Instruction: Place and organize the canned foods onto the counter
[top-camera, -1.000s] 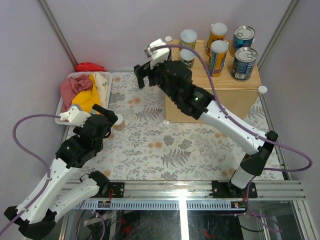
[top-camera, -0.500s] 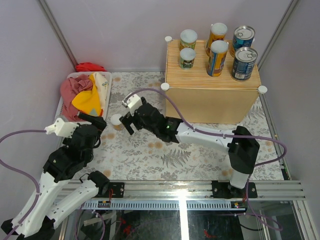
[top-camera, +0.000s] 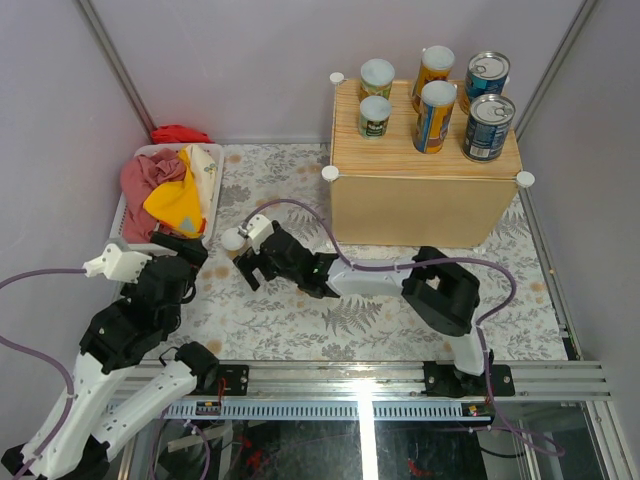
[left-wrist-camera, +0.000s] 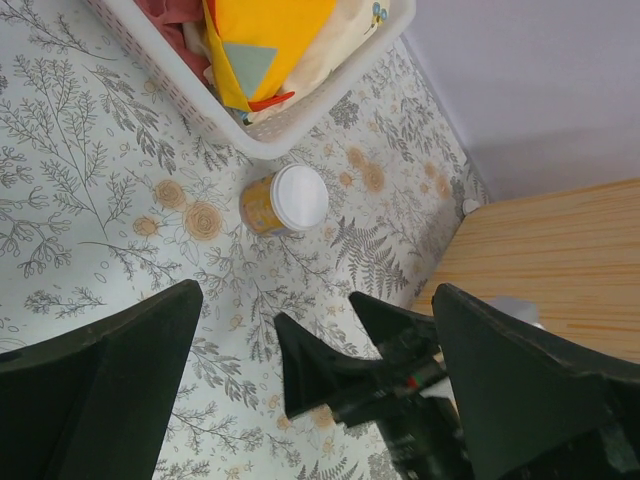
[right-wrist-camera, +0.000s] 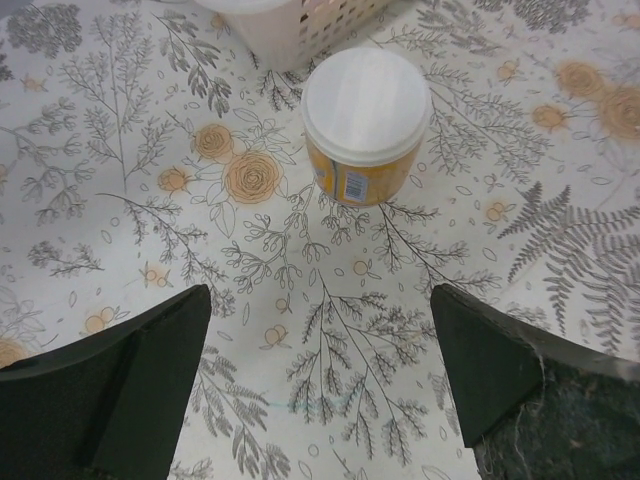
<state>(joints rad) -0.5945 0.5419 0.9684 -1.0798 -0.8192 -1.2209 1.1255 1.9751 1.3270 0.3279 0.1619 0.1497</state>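
I count six cans (top-camera: 436, 115) on the worktop (top-camera: 420, 205); one jar (right-wrist-camera: 366, 125) remains on the mat (top-camera: 270, 320) by the basket (top-camera: 215, 200). Right gripper (right-wrist-camera: 320, 300) gapes just short of it; left gripper (left-wrist-camera: 318, 295) also gapes, empty.

This looks like a robotics lab cell. Bare panel walls (top-camera: 230, 70) on metal struts (top-camera: 108, 58) stand beyond the right gripper (top-camera: 248, 263), and an aluminium mounting rail (top-camera: 330, 378) runs behind it.
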